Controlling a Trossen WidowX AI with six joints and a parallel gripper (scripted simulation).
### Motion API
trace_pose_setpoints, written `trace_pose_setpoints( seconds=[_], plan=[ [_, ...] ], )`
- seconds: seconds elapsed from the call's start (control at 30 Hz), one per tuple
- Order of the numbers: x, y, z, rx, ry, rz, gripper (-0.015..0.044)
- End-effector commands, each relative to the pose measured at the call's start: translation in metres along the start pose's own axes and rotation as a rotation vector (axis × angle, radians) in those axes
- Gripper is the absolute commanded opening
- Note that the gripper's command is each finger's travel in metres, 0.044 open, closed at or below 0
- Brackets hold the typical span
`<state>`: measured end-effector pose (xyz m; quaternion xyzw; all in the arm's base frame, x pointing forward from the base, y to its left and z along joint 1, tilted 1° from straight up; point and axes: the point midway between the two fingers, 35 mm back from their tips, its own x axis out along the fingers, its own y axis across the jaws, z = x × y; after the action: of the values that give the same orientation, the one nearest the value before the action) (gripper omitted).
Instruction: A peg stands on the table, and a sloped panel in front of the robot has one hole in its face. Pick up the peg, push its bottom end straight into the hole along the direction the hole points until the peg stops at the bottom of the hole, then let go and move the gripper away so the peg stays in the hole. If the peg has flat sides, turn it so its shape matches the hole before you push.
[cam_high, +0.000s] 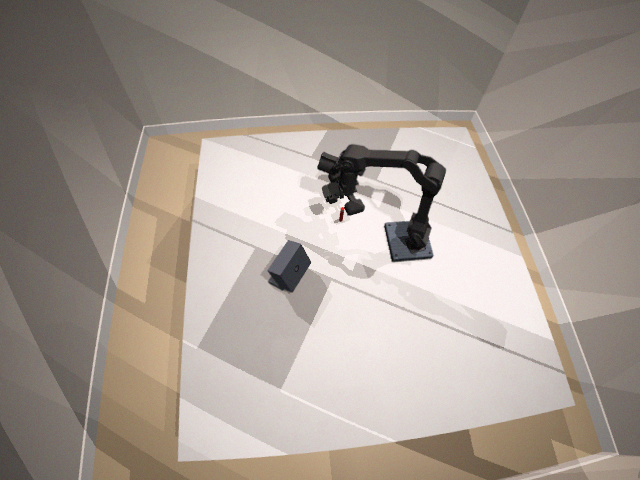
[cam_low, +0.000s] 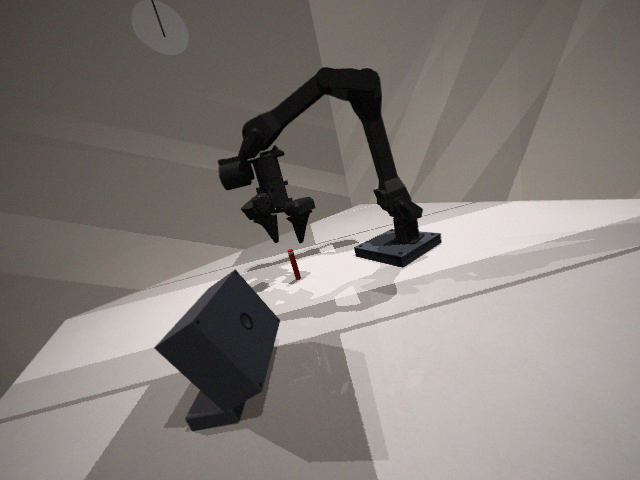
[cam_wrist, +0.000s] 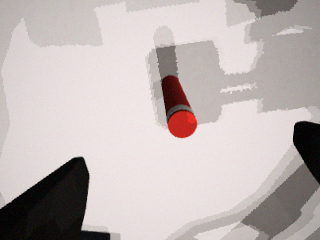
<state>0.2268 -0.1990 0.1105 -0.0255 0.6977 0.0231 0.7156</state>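
Note:
A small red round peg (cam_high: 341, 213) (cam_low: 294, 264) (cam_wrist: 178, 107) stands upright on the white table. My gripper (cam_high: 342, 202) (cam_low: 285, 236) (cam_wrist: 191, 150) is open and empty. It hangs a short way above the peg, fingers pointing down. In the wrist view the peg's top lies a little ahead of the gap between the two dark fingers. The dark sloped panel (cam_high: 289, 265) (cam_low: 219, 341) stands on a small foot nearer the front, with one round hole (cam_high: 296, 268) (cam_low: 246, 321) in its face. The panel is well apart from the peg.
The arm's base plate (cam_high: 408, 241) (cam_low: 398, 246) is bolted to the table right of the peg. A low clear wall (cam_high: 124, 201) rings the table, with a tan border inside it.

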Motion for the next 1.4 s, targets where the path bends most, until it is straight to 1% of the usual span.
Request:
trace_pose_setpoints(
  seconds=[0.0,1.37],
  plan=[
    [-0.002,0.002,0.004,-0.010,0.019,-0.011,0.0440],
    [0.061,0.001,0.002,-0.010,0.019,-0.010,0.0440]
  ],
)
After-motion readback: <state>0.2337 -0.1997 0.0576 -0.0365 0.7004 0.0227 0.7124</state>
